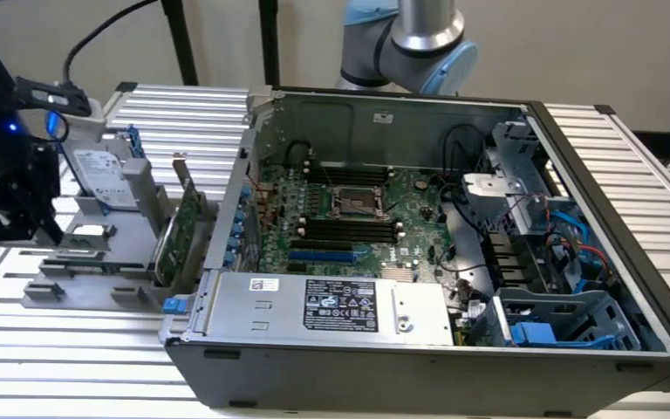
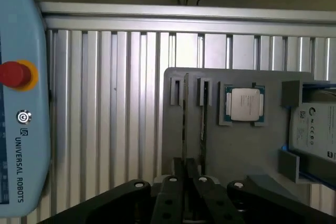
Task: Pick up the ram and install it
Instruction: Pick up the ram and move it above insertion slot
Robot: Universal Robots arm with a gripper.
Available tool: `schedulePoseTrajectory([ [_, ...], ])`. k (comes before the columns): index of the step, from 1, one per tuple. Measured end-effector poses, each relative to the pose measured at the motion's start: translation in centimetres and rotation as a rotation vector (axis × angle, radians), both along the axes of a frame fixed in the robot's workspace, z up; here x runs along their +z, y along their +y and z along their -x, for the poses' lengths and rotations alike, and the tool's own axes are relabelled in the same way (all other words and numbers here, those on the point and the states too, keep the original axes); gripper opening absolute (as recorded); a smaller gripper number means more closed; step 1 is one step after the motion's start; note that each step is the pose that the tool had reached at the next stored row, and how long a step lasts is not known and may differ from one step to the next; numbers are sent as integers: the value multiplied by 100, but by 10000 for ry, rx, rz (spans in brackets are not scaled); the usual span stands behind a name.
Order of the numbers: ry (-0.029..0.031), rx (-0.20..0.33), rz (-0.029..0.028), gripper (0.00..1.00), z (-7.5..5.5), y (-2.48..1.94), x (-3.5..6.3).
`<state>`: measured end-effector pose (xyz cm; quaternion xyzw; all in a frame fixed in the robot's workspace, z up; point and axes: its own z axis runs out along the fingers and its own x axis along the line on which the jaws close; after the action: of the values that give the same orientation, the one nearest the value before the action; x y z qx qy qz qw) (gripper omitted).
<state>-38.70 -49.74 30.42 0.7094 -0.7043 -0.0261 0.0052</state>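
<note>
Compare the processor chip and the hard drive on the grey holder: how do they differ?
The processor chip is square with a plain silver lid; the hard drive carries a white printed label. The processor chip is clearly smaller than the hard drive. The processor chip lies flat in a shallow square pocket; the hard drive sits against grey and blue supports. Both rest on the same grey holder.

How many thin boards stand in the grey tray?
1. One board stands in a slot of the grey tray, beside the silver chip. Others may be hidden.
</note>
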Motion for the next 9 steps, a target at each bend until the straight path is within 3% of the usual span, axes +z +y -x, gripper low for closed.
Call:
schedulePoseTrajectory([
  [5,-1,-1,-1,0,-81,0,201],
  [9,-1,0,-1,0,-216,0,330],
])
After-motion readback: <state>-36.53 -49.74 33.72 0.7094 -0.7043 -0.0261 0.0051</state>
